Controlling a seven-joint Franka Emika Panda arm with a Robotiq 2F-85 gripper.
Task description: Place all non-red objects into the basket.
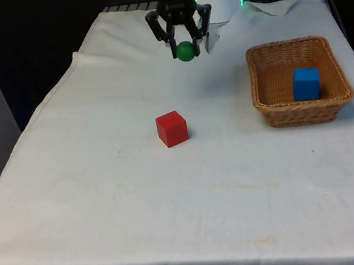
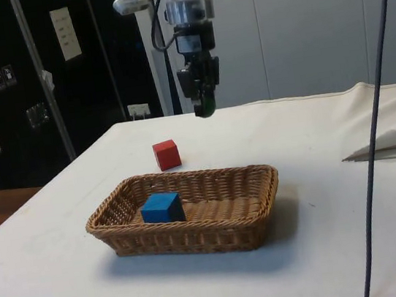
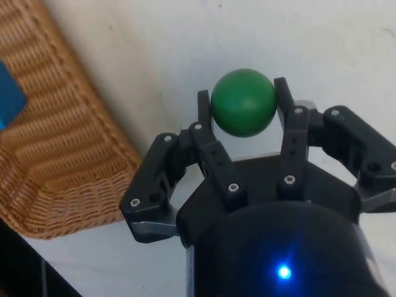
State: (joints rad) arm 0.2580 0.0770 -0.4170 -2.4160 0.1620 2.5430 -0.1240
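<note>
My gripper [image 1: 185, 50] hangs in the air above the far part of the table, shut on a green ball [image 1: 185, 51]. The wrist view shows the ball [image 3: 244, 102] pinched between the two black fingers [image 3: 205, 117]. From the side, the gripper [image 2: 205, 107] and ball [image 2: 206, 109] are well above the cloth, beyond the basket. The wicker basket [image 1: 335, 103] stands at the front view's right with a blue cube [image 1: 306, 84] inside. A red cube [image 1: 172, 128] rests on the cloth near the table's middle, nearer the camera than the gripper.
In the side view the basket [image 2: 217, 234] with its blue cube [image 2: 162, 207] is closest, and the red cube [image 2: 166, 154] lies behind it. A rumpled fold of cloth [image 2: 393, 143] lies near the robot's base. The table's edges fall off on both sides.
</note>
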